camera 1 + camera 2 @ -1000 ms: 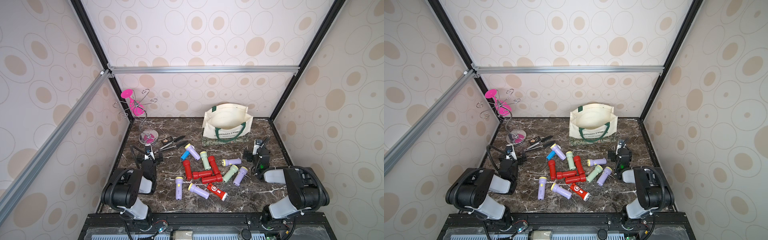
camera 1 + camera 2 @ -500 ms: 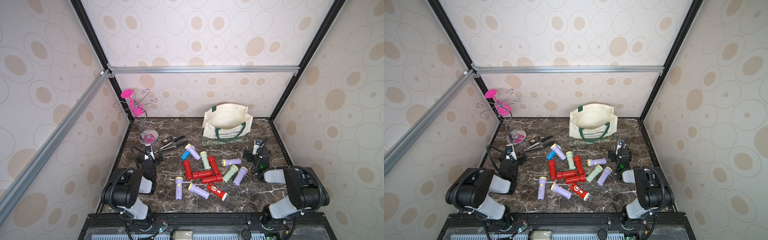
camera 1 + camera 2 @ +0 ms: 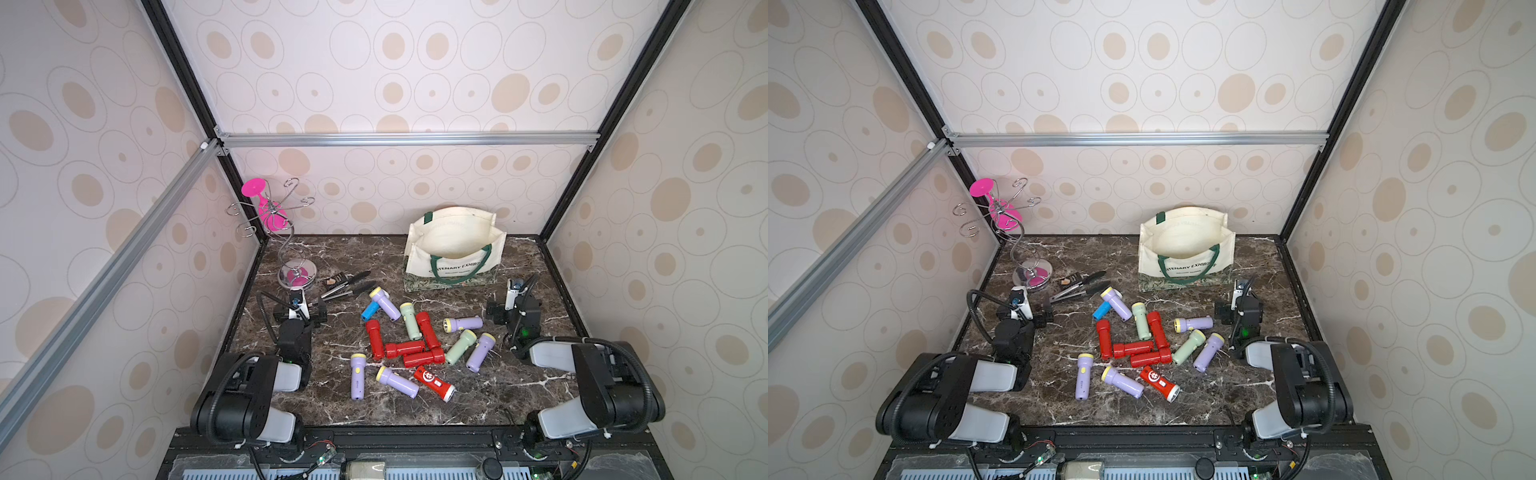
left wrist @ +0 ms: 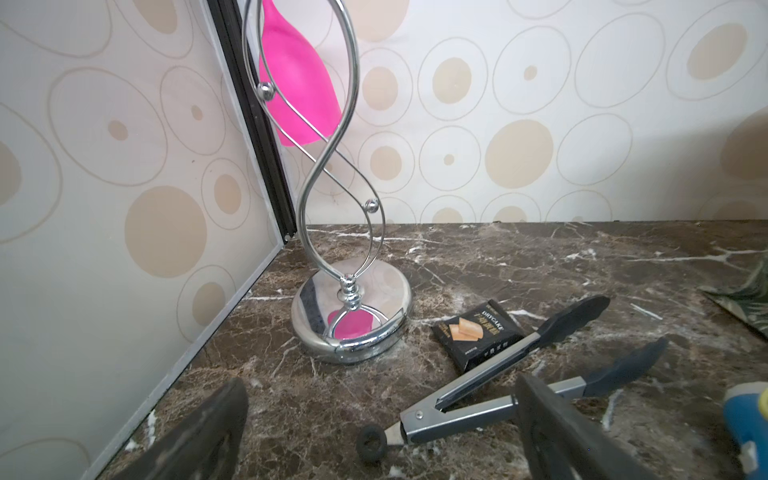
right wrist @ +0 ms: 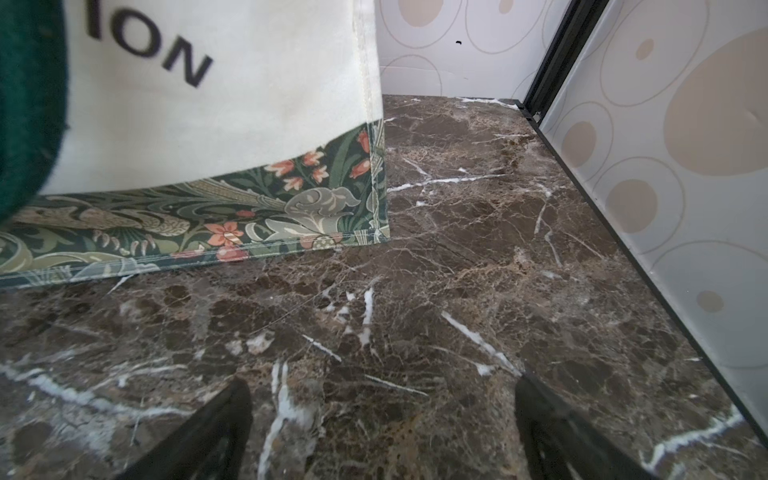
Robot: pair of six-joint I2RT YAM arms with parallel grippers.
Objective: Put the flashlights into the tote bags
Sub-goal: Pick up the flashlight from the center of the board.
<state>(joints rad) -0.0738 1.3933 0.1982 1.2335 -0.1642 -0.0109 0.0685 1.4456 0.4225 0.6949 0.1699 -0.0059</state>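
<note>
The left gripper [image 4: 380,384] has its two black fingers [image 4: 199,432] spread wide and holds nothing. One finger sits in front of the shiny metal tongs with black tips [image 4: 469,419]. I cannot tell if it touches them. The right gripper [image 5: 382,380] is spread wide too, with only the dark brown marble table [image 5: 457,270] between its fingers. It is just beside the near right corner of the bag.

Both top views show the whole cream cloth tote bag with dark green handles [image 3: 440,270]. It stands up at the back of the table, right of the middle, with its mouth open. The right wrist view shows only its bottom corner. There you can see orange flowers and grey leaves on its green bottom band, which are too small to make out from above.

The small stubby plastic flashlights [image 3: 405,348] lie on their sides in a loose bunch in the middle of the table, in front of the bag and between the two arms. I count thirteen: five red, five lilac with yellow heads, two pale green and one blue [image 4: 746,419]. Some touch each other.

The left wrist view shows a little black snack packet [image 4: 478,332] partly under the tongs, and the silver wire stand [image 4: 353,316] holding a pink cup [image 4: 291,83].
</note>
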